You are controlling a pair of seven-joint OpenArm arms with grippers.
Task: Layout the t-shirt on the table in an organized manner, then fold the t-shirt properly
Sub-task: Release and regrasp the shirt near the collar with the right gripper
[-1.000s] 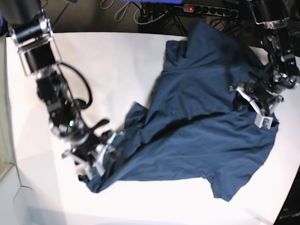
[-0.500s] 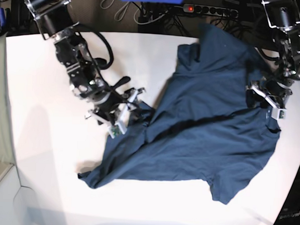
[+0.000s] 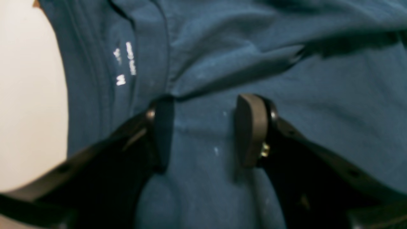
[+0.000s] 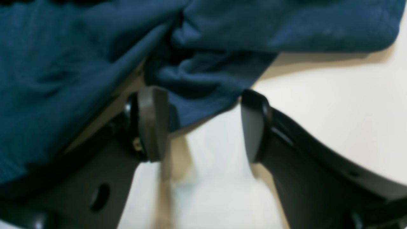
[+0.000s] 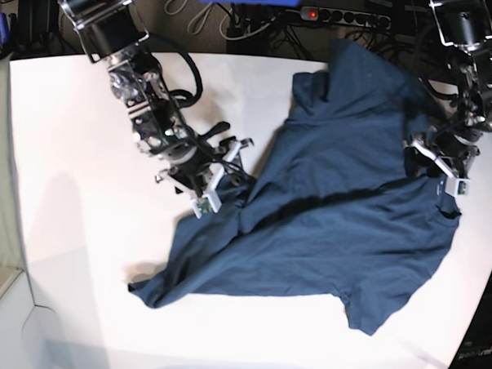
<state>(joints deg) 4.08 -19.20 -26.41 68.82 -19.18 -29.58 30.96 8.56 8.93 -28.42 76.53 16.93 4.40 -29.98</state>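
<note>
Navy t-shirt (image 5: 343, 213) spread crumpled over right half of white desk (image 5: 80, 251), far edge hanging toward the cables behind, one diagonal crease across the body, lower corner trailing out toward desk middle. Small white printed label (image 3: 122, 66) visible inside the neck band, close to left pincer. Left pincer (image 3: 203, 130) down over the cloth near the collar, jaws apart, flat fabric between the pads, nothing pinched. In base view, left pincer (image 5: 436, 164) at the shirt's right edge. Right pincer (image 4: 203, 124) at a bunched cloth edge, jaws likewise apart; fold of fabric reaching in beside one pad, bare desk (image 4: 334, 105) under the other, no grip. In base view, right pincer (image 5: 218, 177) beside the shirt's left sleeve area.
</note>
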